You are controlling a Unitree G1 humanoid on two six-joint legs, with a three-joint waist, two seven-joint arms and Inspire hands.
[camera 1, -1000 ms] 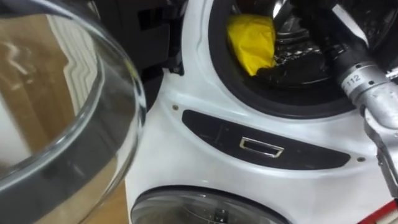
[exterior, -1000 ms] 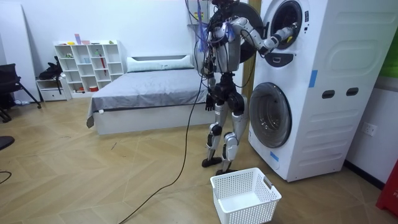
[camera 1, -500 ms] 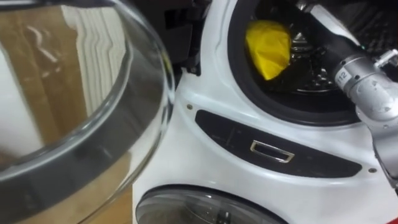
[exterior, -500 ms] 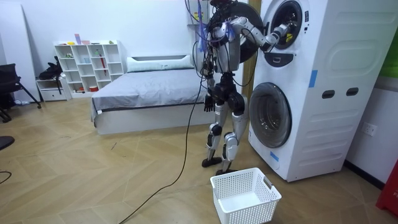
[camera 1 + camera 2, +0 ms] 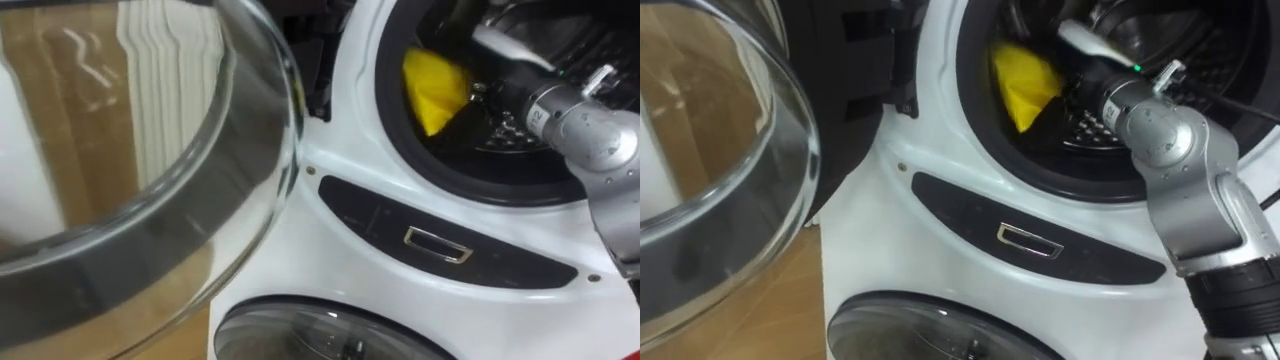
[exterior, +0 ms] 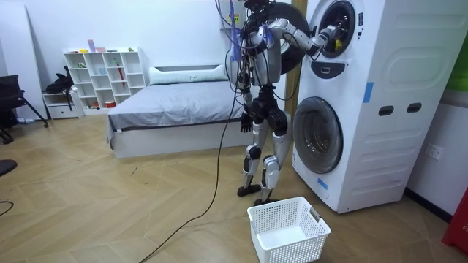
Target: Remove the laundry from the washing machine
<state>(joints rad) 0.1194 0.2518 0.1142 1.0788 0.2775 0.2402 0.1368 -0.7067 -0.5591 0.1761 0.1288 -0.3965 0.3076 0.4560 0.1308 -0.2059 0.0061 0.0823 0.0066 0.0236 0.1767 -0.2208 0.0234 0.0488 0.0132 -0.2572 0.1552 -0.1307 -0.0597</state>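
A yellow cloth [image 5: 435,85] lies at the left inside the upper washing machine's drum [image 5: 500,135]. My right arm comes in from the right, and my right hand [image 5: 1072,88] is inside the drum right beside the cloth, its fingers lost in the dark. The round glass door [image 5: 200,200] stands swung open to my left. In the room view I stand upright facing the stacked machines [image 6: 365,102], right arm raised into the upper opening. My left hand [image 6: 246,121] hangs by my hip with relaxed fingers.
A white laundry basket [image 6: 287,230] sits on the wooden floor by my feet. The lower machine's door [image 6: 318,135] is closed. Behind me are a bed [image 6: 168,109] and a white shelf unit [image 6: 102,77].
My right arm has lowered and pushed deeper into the drum, toward the yellow cloth. The eye view has shifted with my head. My left hand has stayed by my hip.
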